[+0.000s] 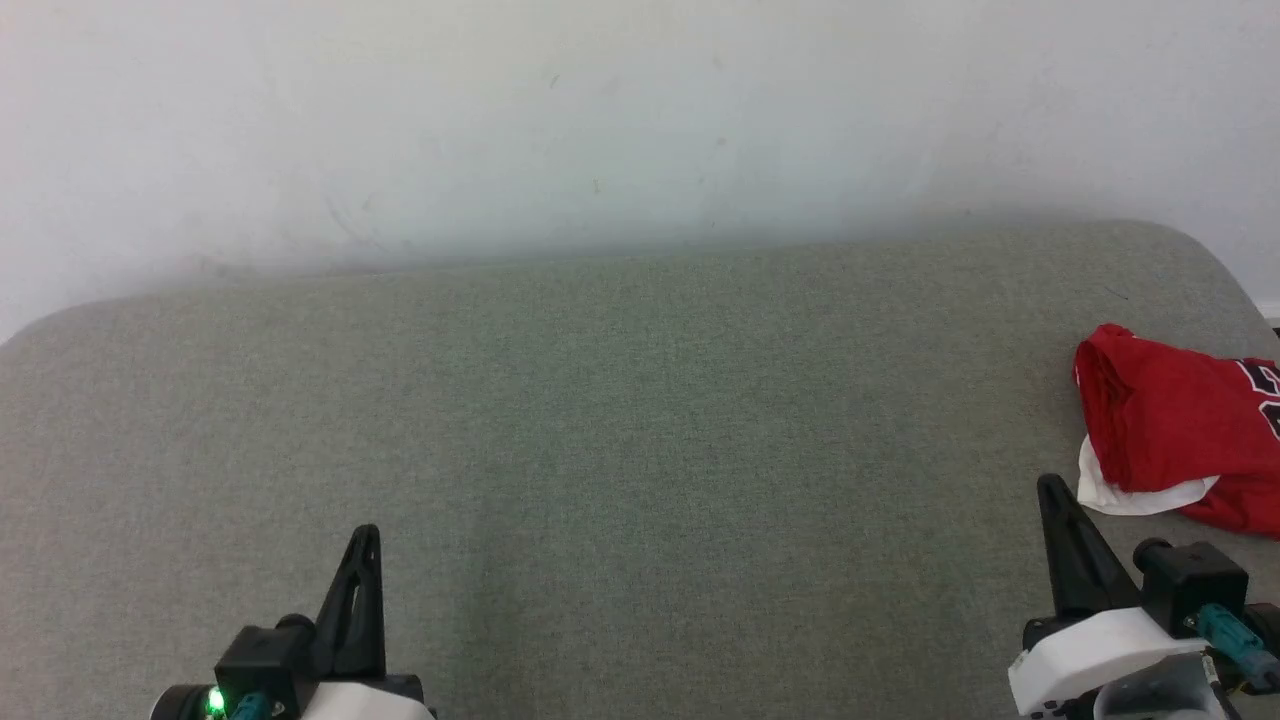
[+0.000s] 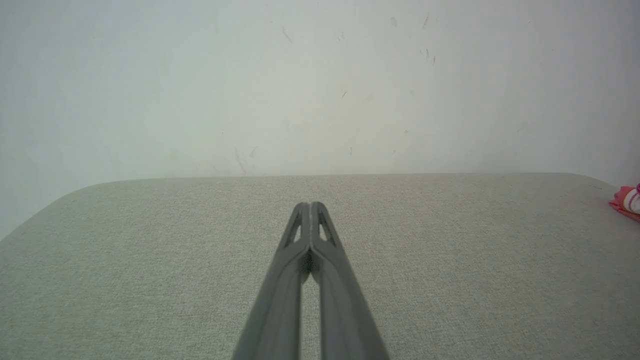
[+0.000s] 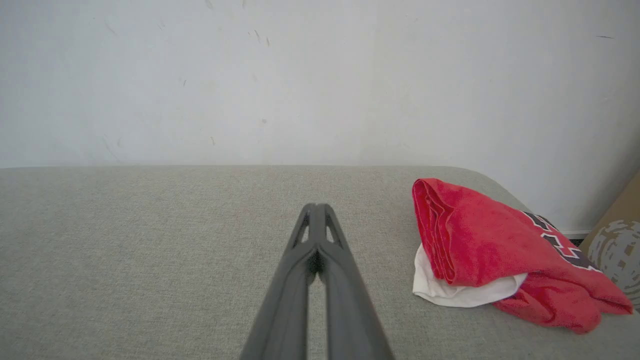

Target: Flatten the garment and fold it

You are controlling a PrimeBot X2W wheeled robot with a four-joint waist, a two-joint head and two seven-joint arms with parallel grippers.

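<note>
While the shirt (image 1: 1170, 420) lies crumpled at the right edge of the cushion (image 1: 600, 450), my left pincer (image 1: 368, 533) and right pincer (image 1: 1049, 485) sit closed and empty, so I judge flattening not yet begun.

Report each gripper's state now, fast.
Left gripper: closed, jaws together, holding nothing.
Right gripper: closed, holding nothing; the garment lies apart from it, to its right.

Soft, even, shadowless light; sharp pictures, no glare.
</note>
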